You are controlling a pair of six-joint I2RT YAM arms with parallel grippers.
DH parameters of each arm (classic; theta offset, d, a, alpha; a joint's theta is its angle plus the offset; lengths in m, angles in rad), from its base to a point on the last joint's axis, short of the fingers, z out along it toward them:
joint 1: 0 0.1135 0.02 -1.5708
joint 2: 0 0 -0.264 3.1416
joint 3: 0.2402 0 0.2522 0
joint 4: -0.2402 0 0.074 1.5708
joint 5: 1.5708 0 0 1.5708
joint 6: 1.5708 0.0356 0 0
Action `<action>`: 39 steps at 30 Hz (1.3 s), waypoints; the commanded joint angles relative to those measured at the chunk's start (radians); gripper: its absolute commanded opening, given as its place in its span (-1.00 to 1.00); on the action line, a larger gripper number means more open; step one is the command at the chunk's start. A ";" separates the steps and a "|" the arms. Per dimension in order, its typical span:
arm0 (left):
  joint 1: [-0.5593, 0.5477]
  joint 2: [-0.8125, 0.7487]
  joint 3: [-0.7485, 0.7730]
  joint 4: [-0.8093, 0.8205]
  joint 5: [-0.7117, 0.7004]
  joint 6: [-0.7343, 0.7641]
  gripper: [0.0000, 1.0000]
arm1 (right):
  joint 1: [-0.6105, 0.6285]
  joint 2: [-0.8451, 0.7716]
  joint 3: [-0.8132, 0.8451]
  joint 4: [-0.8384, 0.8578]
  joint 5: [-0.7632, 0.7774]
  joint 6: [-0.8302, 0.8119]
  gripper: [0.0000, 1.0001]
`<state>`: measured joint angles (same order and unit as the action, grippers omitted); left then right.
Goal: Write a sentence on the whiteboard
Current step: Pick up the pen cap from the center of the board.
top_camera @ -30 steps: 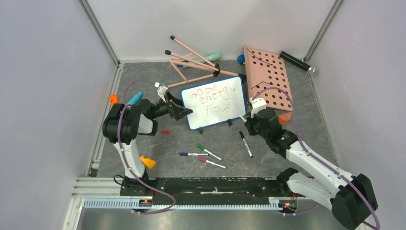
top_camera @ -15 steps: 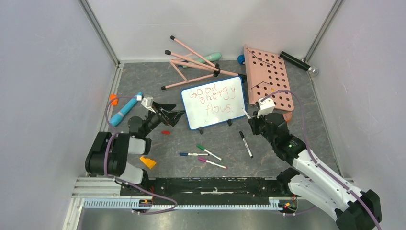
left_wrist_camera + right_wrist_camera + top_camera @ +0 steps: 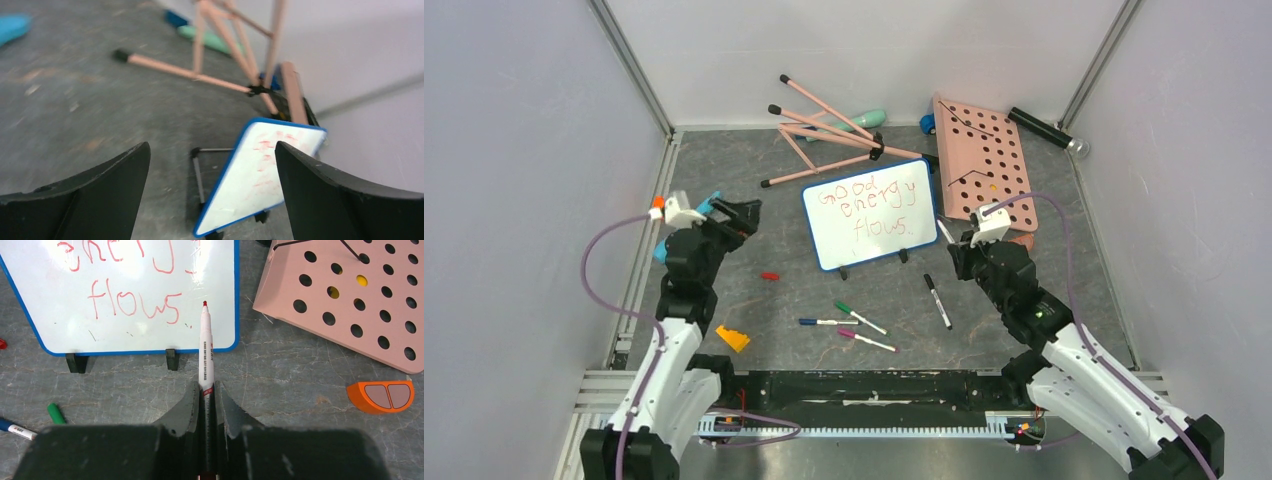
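Observation:
The whiteboard [image 3: 886,235], white with a blue rim and black feet, stands tilted mid-table. The sentence [image 3: 864,207] on it reads "good energy flows" in red, in three lines. My right gripper [image 3: 961,245] is just right of the board's lower right corner. It is shut on a red marker [image 3: 206,350] whose uncapped tip hovers by the board's right edge, near "flows" [image 3: 135,302]. My left gripper [image 3: 739,215] is open and empty, well left of the board. The left wrist view shows the board [image 3: 250,190] ahead between its fingers [image 3: 110,185].
A pink pegboard [image 3: 984,160] lies right of the board and a pink stick tripod [image 3: 824,130] behind it. Black [image 3: 937,300], green [image 3: 859,317], blue [image 3: 824,322] and magenta [image 3: 866,340] markers lie in front. A red cap [image 3: 769,275], orange wedge [image 3: 732,338] and orange piece [image 3: 380,396] lie about.
My left gripper has drawn back leftward from the whiteboard's left edge, rising as it went. My right gripper, still holding the red marker, has shifted slightly right and away from the board.

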<state>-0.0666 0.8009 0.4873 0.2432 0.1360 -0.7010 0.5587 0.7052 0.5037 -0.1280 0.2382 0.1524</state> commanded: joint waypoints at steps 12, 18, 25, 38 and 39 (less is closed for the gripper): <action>0.008 0.246 0.333 -0.991 -0.416 -0.428 0.86 | -0.003 -0.033 -0.011 0.052 -0.013 0.024 -1.00; -0.030 0.496 0.390 -1.079 -0.294 -0.515 0.68 | -0.003 -0.008 -0.011 0.071 -0.021 0.024 -1.00; -0.127 0.561 0.377 -1.050 -0.332 -0.640 0.63 | -0.004 -0.003 -0.015 0.075 -0.026 0.025 -1.00; -0.138 0.735 0.372 -0.984 -0.322 -0.731 0.18 | -0.003 -0.004 -0.004 0.067 -0.051 0.025 -1.00; -0.139 0.747 0.372 -0.983 -0.318 -0.737 0.17 | -0.003 -0.007 -0.005 0.067 -0.051 0.025 -1.00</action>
<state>-0.2035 1.5154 0.8619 -0.7731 -0.1795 -1.3556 0.5587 0.7082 0.4927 -0.0975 0.1967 0.1688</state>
